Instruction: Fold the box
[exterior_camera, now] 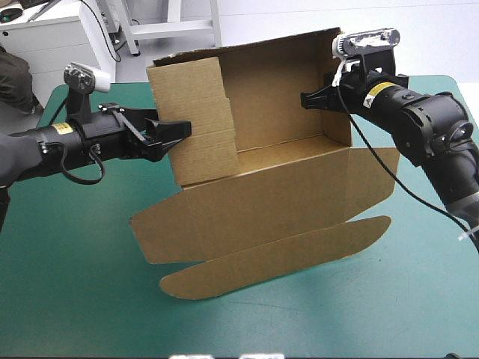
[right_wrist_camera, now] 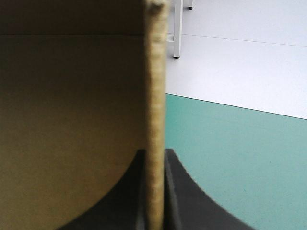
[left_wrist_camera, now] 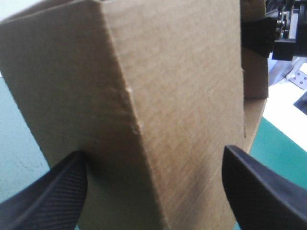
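Lower centre: flat lid of the brown box (exterior_camera: pixel 269 217), walls raised behind, on the tabletop (exterior_camera: pixel 75 299). Centre left: left hand (exterior_camera: pixel 178 136) spread wide astride the folded wall's corner. Upper right: right hand (exterior_camera: pixel 310 97) clamped on the side wall's edge.

The box (exterior_camera: pixel 284 149) stands in the middle of the worktop (exterior_camera: pixel 67 299), with its walls raised on the far side and its lid lying toward the near edge. The left pincer (exterior_camera: pixel 183 131) is at the box's left wall, with its fingers apart around the corner of this wall. The right pincer (exterior_camera: pixel 307 99) is at the right wall, with both fingers pressed on the wall's edge.
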`<state>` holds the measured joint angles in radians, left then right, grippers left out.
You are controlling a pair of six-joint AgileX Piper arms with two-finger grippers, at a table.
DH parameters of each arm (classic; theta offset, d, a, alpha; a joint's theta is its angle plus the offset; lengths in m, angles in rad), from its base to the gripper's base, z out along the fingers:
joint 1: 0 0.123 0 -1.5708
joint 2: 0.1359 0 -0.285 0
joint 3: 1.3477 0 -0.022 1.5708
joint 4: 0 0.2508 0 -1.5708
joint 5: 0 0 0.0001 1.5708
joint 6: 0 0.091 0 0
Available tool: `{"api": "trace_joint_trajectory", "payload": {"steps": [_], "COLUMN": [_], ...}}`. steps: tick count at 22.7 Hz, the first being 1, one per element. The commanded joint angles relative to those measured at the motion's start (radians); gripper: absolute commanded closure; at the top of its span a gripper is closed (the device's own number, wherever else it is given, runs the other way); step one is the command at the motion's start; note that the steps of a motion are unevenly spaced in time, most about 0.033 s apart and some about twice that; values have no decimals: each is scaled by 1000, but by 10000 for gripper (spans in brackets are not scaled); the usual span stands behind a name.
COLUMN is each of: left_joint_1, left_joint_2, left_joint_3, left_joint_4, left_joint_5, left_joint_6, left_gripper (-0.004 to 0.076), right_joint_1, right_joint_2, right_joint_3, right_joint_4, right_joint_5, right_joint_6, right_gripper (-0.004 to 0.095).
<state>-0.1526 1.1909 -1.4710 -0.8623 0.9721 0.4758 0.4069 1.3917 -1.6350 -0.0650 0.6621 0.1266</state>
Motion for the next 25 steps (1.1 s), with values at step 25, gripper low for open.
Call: {"api": "trace_joint_trajectory", "payload": {"steps": [25], "left_joint_1": [-430], "left_joint_2": [151], "left_joint_3": [-92], "left_joint_4": [1025], "left_joint_5": [-301], "left_joint_6": [-921], "left_gripper": [458], "right_joint_1": [-2], "right_joint_2": [48], "right_joint_3": [-33], "right_joint_4": [-108], "right_joint_5": [-23], "right_joint_6": [195], "right_gripper": [921]}}
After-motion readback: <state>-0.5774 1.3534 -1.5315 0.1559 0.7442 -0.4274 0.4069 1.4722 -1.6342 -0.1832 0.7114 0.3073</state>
